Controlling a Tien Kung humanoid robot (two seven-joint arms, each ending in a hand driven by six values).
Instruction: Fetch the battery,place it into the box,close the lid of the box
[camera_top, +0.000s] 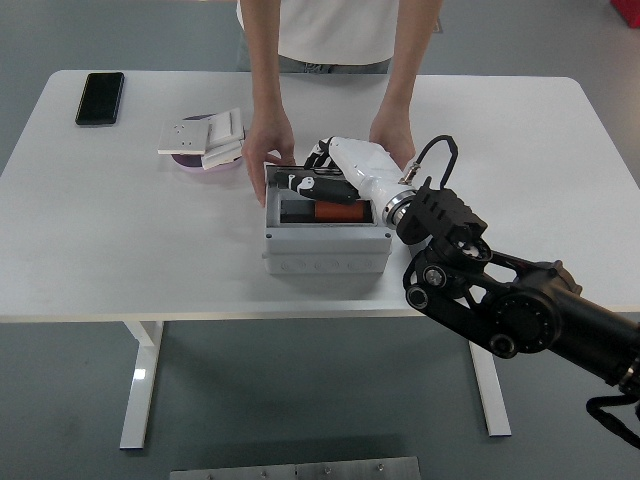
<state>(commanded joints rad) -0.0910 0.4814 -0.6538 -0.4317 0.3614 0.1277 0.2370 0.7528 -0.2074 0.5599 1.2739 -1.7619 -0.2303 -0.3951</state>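
A grey box (325, 250) stands open at the table's middle. The battery (322, 212), black with an orange-red end, lies inside it. My right hand (312, 181), white with black fingers, hovers over the back half of the box, just above the battery, with fingers relaxed and holding nothing. A person at the far side rests one hand (268, 150) on the box's back left corner and the other hand (392, 135) at its back right. The lid is not clearly visible.
A black phone (100, 97) lies at the far left. White switch plates (203, 135) sit stacked on a purple dish left of the box. My black right forearm (500, 300) hangs past the table's near edge at the right.
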